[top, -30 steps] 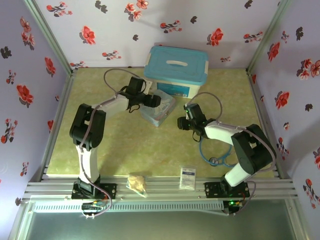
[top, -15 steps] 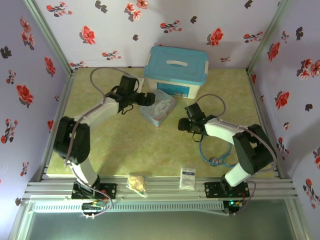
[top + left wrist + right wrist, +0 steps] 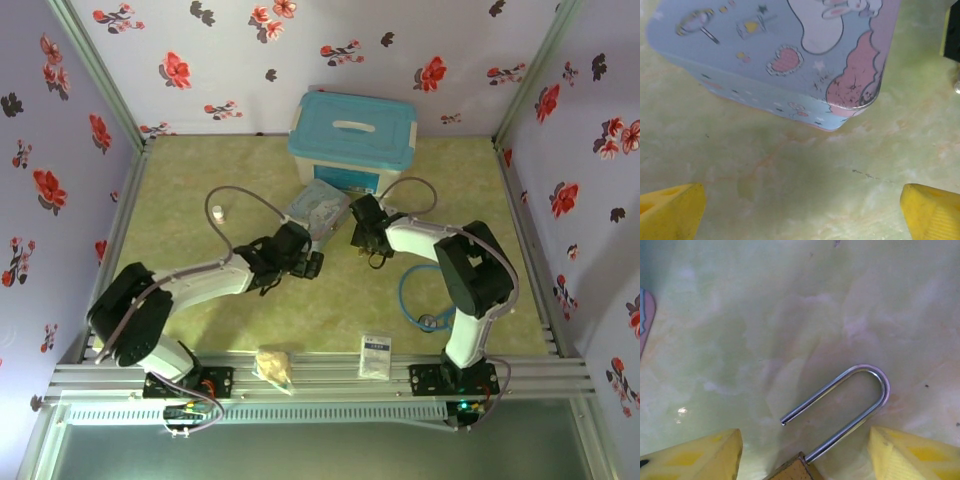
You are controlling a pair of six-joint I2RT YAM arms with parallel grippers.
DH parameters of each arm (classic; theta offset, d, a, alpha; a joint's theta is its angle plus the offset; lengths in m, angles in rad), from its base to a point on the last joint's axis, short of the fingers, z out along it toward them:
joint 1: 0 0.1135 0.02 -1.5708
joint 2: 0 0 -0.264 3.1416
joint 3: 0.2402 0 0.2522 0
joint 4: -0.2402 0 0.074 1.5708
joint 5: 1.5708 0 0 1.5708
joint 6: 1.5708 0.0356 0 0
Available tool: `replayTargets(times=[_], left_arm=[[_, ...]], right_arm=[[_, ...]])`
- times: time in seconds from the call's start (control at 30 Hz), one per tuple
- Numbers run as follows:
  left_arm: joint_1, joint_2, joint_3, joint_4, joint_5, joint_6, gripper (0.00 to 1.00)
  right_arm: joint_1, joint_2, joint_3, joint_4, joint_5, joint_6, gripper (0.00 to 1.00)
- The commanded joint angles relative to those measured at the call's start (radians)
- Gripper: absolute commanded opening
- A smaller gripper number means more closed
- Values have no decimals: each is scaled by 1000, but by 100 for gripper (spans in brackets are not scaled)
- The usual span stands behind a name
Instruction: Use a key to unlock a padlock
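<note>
**Left gripper**: yellow plastic fingers, wedge-shaped, spread wide with nothing between them. They hover low over the table, a pale green, marbled, glossy surface.

**Pastel cartoon tin**: a rounded rectangular metal box, blue with a pink scalloped print that is scuffed at the near corner. It sits just beyond the left fingertips, apart from them.

**Padlock**: lies flat on the table right of the tin.
- Body: brass-yellow block, only its top corner in view.
- Shackle: thin polished silver U.
- Long axis: diagonal in the right wrist view, with the bow pointing to the upper right.
- One shackle leg enters the body; the other ends free and clear of it.

**Right gripper**: jaws parted and gripping nothing. The padlock body lies between the yellow fingers, with a gap on each side, and the shackle reaches out past the fingertips.
</note>
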Motion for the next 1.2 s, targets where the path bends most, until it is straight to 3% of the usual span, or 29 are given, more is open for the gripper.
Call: replayTargets(times=[0.0, 0.17, 0.27, 0.4, 0.63, 0.8, 0.97, 1.07, 1.17], left_arm=[[-12, 94, 41, 96, -135, -67, 100], [5, 210, 52, 155, -174, -116, 100], [68, 222, 24, 197, -154, -161, 100], [152, 198, -42, 269, -87, -193, 100], [203, 138, -95, 272, -68, -159, 100], [225, 71, -122, 267, -63, -155, 100], [254, -82, -161, 231, -2, -172, 100], [313, -250, -196, 178, 13, -126, 100], [361, -390, -222, 181, -109, 35, 100]], right_arm=[[28, 69, 32, -94, 62, -18, 66], [47, -6, -29, -189, 101, -77, 65], [53, -84, -115, -180, 78, -94, 65], [55, -166, -197, -165, 23, -112, 65], [45, -274, -296, -85, -17, -174, 62], [14, -283, -262, -112, -22, -194, 55], [20, -449, -256, -114, -6, -209, 59], [-1, -550, -218, -158, 34, -266, 65], [-81, -623, -212, -119, 121, -364, 81]])
